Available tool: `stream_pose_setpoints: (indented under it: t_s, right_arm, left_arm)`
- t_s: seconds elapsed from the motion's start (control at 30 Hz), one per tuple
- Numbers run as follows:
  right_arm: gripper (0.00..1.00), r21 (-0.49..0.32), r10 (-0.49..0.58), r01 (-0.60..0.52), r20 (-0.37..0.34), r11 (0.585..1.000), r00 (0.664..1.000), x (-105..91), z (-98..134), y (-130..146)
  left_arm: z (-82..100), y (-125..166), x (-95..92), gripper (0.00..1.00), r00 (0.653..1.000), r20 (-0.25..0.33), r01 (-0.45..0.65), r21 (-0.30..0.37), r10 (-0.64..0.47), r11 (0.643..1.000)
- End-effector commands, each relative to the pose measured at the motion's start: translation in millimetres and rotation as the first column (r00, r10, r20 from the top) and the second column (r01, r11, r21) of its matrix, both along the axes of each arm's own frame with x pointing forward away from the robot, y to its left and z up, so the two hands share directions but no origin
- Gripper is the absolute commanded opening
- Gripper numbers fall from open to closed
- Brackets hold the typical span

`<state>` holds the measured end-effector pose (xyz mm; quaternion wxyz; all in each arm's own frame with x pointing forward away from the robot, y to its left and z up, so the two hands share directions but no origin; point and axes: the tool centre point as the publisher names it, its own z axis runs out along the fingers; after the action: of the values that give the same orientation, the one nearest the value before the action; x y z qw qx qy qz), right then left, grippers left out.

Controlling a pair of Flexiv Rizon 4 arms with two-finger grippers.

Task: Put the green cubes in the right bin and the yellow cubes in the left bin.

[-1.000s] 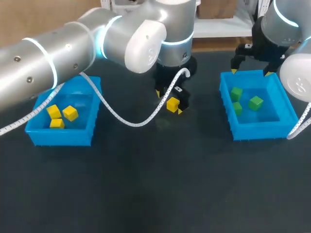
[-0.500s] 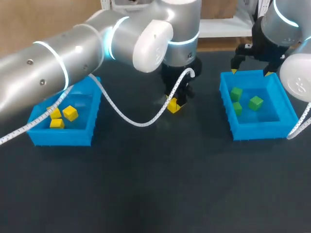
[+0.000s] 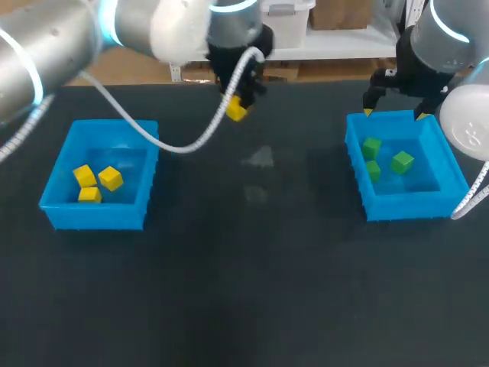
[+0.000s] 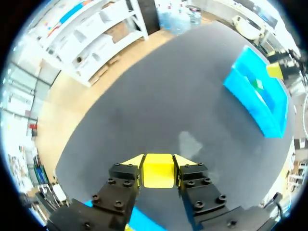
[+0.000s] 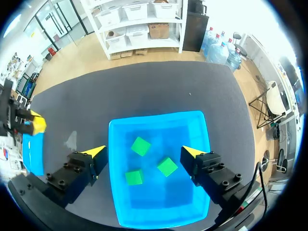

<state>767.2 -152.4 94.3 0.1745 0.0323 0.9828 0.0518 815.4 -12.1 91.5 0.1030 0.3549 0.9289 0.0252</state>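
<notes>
Toward twelve o'clock on the table (image 3: 252, 306), held clear of its dark surface, the left gripper (image 3: 238, 107) is clamped on a yellow cube (image 3: 237, 112). The left wrist view shows both fingers (image 4: 129, 164) pressing on opposite faces, with the cube sitting square between them. The left bin (image 3: 53, 210) lies at nine o'clock, roughly toward eight o'clock from the held cube, and already holds three sorted yellow cubes (image 3: 111, 177) bunched toward its own nine o'clock side. The right bin (image 3: 357, 164) sits at three o'clock with three green cubes (image 3: 402, 161) inside. The right gripper (image 3: 393, 115) hangs over that bin's twelve o'clock rim, its jaws spread wide and empty.

The step in hand looks like carrying the cube over to the left bin. To do it well, keep the squeeze firm and the height up until the cube is past the bin's wall. Aim for the barer floor on the bin's three o'clock side, and come down low before letting go so the cube does not bounce out. The white cable (image 3: 179, 145) droops across the bin's far corner and could snag there, so watch it.
</notes>
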Motion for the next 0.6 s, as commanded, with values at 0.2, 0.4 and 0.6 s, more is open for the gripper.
stream_pose_setpoints:
  t_s: [0.2, 0.4, 0.6]
  right_arm:
    - [1.0, -0.002, -0.003, 0.003, 0.005, 1.0, 1.0, -1.8, 0, 0]
    - [1.0, -0.002, -0.003, 0.003, 0.005, 1.0, 1.0, -1.8, 0, 0]
    - [1.0, -0.002, -0.003, 0.003, 0.005, 1.0, 1.0, -1.8, 0, 0]
  left_arm:
    - [27.2, 128, -49.7, 0.0, 0.986, 0.099, -0.124, -0.071, 0.131, 0.99]
    - [17.1, 189, -66.3, 0.0, 0.972, 0.073, -0.222, -0.044, 0.225, 0.974]
    - [9.9, 223, -79.5, 0.0, 0.958, 0.054, -0.279, -0.043, 0.281, 0.959]
